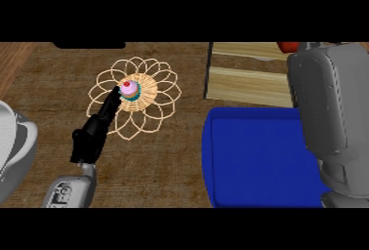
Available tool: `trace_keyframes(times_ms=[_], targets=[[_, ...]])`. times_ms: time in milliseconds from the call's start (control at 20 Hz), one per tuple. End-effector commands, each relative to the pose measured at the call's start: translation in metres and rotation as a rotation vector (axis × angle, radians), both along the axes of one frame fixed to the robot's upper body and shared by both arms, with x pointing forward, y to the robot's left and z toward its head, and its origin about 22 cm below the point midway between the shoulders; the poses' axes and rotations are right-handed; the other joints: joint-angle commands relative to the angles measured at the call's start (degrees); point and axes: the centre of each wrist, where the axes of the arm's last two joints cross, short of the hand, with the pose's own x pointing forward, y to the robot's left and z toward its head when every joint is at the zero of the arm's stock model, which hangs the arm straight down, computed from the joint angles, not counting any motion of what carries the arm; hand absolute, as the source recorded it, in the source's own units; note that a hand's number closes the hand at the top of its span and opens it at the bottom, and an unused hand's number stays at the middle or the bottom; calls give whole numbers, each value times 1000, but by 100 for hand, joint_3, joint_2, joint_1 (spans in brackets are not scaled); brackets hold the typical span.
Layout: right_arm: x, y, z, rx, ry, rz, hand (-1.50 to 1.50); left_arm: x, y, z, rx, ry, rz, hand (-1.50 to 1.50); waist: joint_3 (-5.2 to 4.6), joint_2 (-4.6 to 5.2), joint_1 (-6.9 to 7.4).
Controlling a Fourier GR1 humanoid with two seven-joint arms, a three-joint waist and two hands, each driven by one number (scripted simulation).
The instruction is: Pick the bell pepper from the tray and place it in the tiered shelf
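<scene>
- Brown and speckled, the worktop [173, 166] fills most of what I see from the head view.
- On it lies a big blue tray [259, 161], at the right side.
- I cannot see a bell pepper on the blue tray.
- Behind the tray stands a pale wooden shelf [249, 80] with flat boards.
- My right arm [331, 112] is big and grey, and it reaches up over the tray and part of the shelf.
- Something small and red [288, 47] peeks out at the top of that arm, over the shelf. It may be the pepper, but I cannot tell.
- My right hand is hidden by the arm, so I cannot tell how its fingers are.
- At the left lies a light mat [135, 97] shaped like a flower.
- A little cupcake [130, 90] with pink icing and a red cherry sits in the middle of the mat.
- My left hand [93, 134] is black and points up, with straight fingers. It holds nothing, and its tip is just beside the cupcake.
</scene>
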Motion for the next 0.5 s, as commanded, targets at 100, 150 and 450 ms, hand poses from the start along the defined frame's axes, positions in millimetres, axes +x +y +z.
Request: trace_keyframes(times_ms=[100,150,450], targets=[[-14,5,18,69,-42,89,-150,-11,-1,-3,3,9,-7,0,0,-3,7],[-23,-4,26,88,-42,103,-150,0,-3,-8,1,17,-5,0,0,-5,-36],[-31,-12,57,217,-264,77,-150,4,-4,-1,-5,-7,-6,0,0,8,-14]])
